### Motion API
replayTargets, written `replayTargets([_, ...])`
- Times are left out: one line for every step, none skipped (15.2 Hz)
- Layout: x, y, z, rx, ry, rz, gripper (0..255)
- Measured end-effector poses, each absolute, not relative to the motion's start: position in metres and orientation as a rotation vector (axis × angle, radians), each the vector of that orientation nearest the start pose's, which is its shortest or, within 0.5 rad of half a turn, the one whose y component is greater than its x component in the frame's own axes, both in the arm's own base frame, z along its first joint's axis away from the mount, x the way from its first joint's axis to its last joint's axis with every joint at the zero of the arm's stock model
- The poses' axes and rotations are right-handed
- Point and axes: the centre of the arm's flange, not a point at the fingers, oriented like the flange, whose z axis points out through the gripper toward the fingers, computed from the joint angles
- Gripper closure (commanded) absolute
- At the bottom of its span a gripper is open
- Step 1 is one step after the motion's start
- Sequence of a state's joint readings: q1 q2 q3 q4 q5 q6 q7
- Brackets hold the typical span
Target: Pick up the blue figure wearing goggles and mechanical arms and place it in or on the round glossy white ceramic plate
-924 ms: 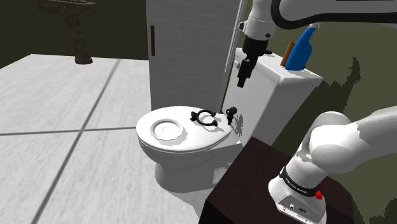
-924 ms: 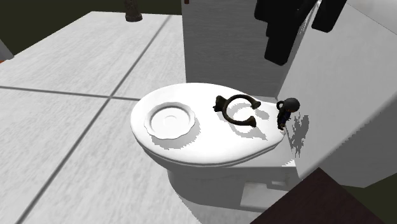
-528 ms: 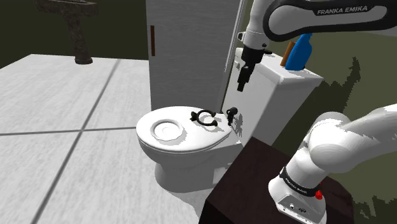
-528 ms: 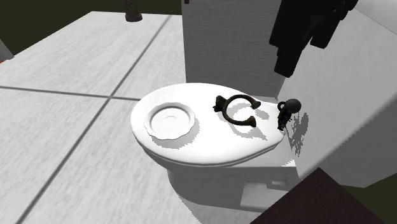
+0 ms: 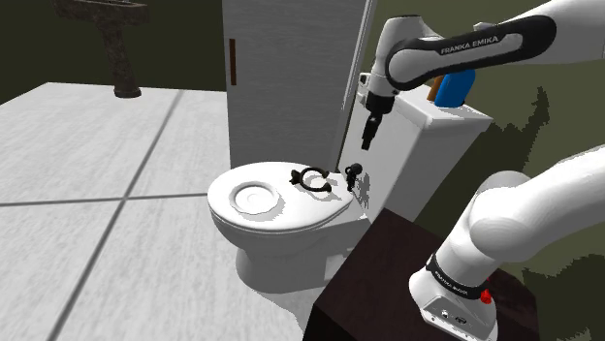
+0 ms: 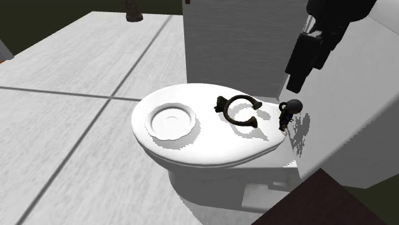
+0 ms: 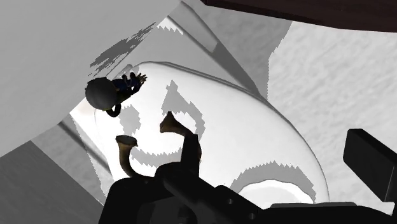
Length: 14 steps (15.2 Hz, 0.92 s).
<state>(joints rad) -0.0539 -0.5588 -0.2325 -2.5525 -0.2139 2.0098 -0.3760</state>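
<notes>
The small dark figure [image 5: 352, 172] with a round head stands on the back edge of the white toilet lid [image 5: 291, 215], close to the tank. It also stands out in the second exterior view [image 6: 289, 113] and the wrist view [image 7: 111, 93], where a bit of blue shows on it. The round white plate [image 5: 254, 199] [image 6: 171, 123] lies on the lid's front part. My black gripper [image 5: 367, 140] [image 6: 299, 78] hangs above the figure, apart from it. In the wrist view the fingers [image 7: 369, 165] stand apart with nothing between them.
A dark horseshoe-shaped ring [image 5: 312, 178] [image 6: 240, 108] [image 7: 159, 149] lies on the lid between figure and plate. The white tank [image 5: 427, 145] rises just behind the figure, with a blue bottle [image 5: 456, 82] on top. A white cabinet [image 5: 291, 77] stands behind.
The gripper has come down and shifted to the second exterior view's right, ending above the figure. Figure, ring and plate have not moved.
</notes>
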Motion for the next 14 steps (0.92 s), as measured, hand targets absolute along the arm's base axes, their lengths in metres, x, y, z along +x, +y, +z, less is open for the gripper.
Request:
replayTargets([0.363, -0.129, 0.442, -3.191, -0.353, 0.025, 0])
replayTargets([0.365, -0.137, 0.434, -3.188, -0.362, 0.028, 0])
replayTargets([0.370, -0.146, 0.425, -3.186, -0.372, 0.031, 0])
replayTargets([0.375, -0.155, 0.417, -3.183, -0.381, 0.035, 0])
replayTargets([0.376, -0.167, 0.408, -3.180, -0.390, 0.039, 0])
replayTargets([0.378, -0.176, 0.402, -3.177, -0.400, 0.042, 0])
replayTargets([0.383, -0.187, 0.391, -3.175, -0.409, 0.047, 0])
replayTargets([0.389, -0.197, 0.382, -3.172, -0.419, 0.051, 0])
replayTargets([0.390, -0.205, 0.372, -3.169, -0.429, 0.055, 0])
replayTargets([0.394, -0.215, 0.365, -3.166, -0.438, 0.058, 0])
replayTargets([0.399, -0.224, 0.358, -3.163, -0.448, 0.061, 0])
replayTargets([0.402, -0.236, 0.347, -3.160, -0.456, 0.066, 0])
replayTargets([0.405, -0.243, 0.337, -3.157, -0.467, 0.070, 0])
replayTargets([0.409, -0.253, 0.328, -3.155, -0.475, 0.073, 0])
